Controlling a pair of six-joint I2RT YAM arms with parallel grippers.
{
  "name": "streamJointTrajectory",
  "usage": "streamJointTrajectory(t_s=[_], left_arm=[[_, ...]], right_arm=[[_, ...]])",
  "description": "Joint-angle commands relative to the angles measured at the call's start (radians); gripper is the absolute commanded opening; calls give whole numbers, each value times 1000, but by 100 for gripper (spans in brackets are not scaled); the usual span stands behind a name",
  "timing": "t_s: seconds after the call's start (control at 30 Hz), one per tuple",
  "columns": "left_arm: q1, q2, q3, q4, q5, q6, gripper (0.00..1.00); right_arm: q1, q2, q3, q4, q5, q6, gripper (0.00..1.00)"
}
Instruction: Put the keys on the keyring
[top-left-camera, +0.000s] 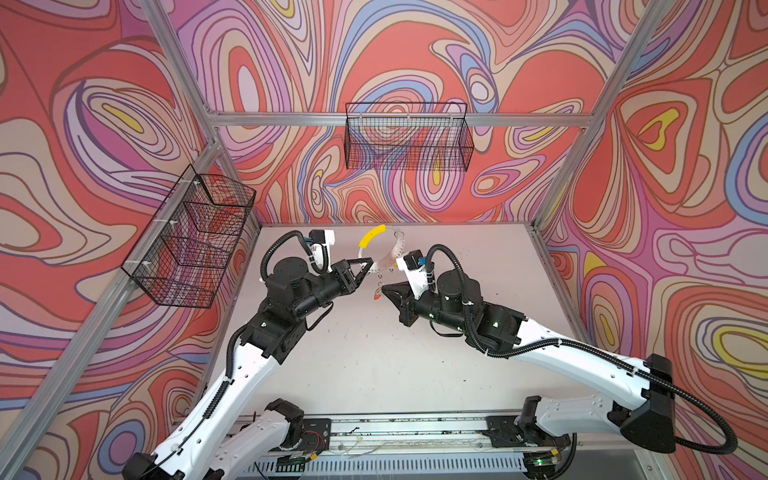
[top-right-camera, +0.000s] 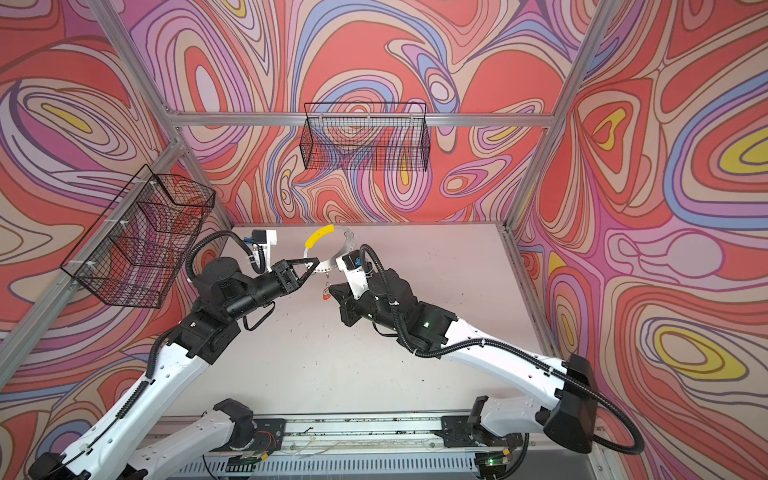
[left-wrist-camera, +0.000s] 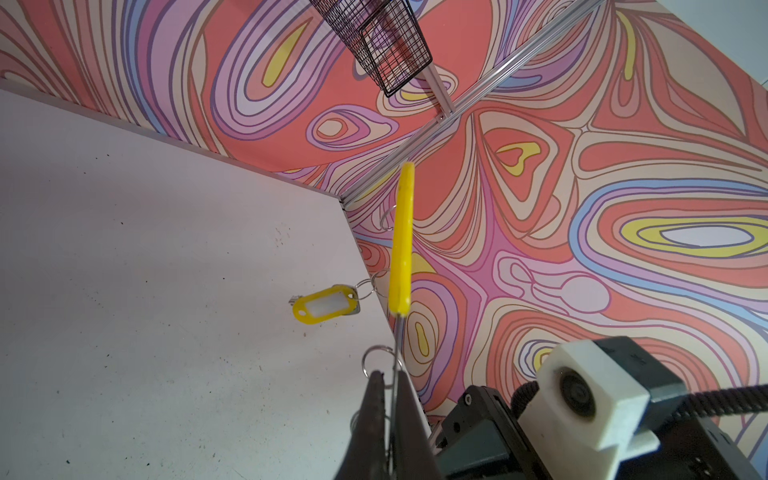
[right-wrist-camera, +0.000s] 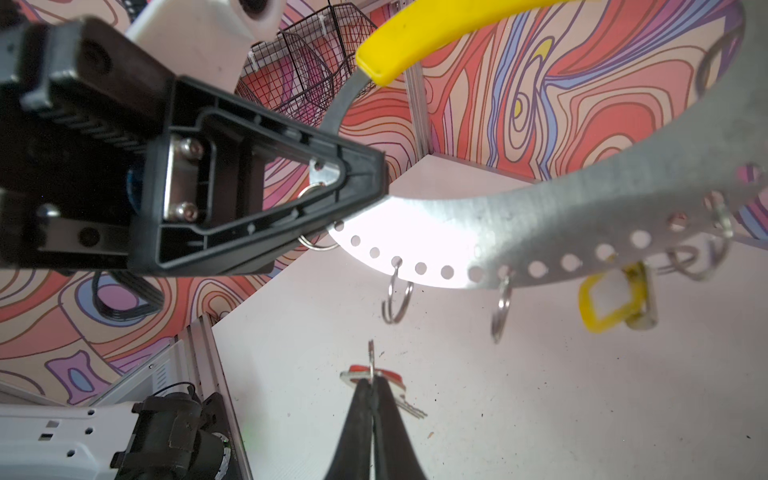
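Pinching flat grey keyring (right-wrist-camera: 540, 216), yellow arc (right-wrist-camera: 415, 37): left jaws. Right jaws clamp red-tagged key (right-wrist-camera: 392, 376).

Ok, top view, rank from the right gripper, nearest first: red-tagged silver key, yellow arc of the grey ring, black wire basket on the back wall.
1. Red-tagged silver key, in the right gripper.
2. Yellow arc, farther back.
3. Black wire basket, back wall.

A pale, speckled table (top-left-camera: 374, 374) fills the lower middle of both top views. Walls (top-left-camera: 415, 54) swirled in red, pink, lilac and yellow enclose it, edged by aluminium frame bars (top-left-camera: 282, 119). A black wire basket (top-left-camera: 409, 139) hangs at upper centre and a compartmented wire basket (top-left-camera: 187, 245) at left. A metal rail (top-left-camera: 415, 426) crosses the bottom.
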Motion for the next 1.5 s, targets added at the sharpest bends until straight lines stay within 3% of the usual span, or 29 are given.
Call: streamJointTrajectory(t_s=[0.0,1.1,1.47], left_arm=[[-9,-19,-2,-16,-8,26,0],[-10,-26,20,-38,-18,51,0],[-10,-31,18,-42,-17,50,0]], right_arm=[[4,4,33,36,15,4,0],[2,60,96,-104,72,5,0],[2,38,91,-87,24,1,0]])
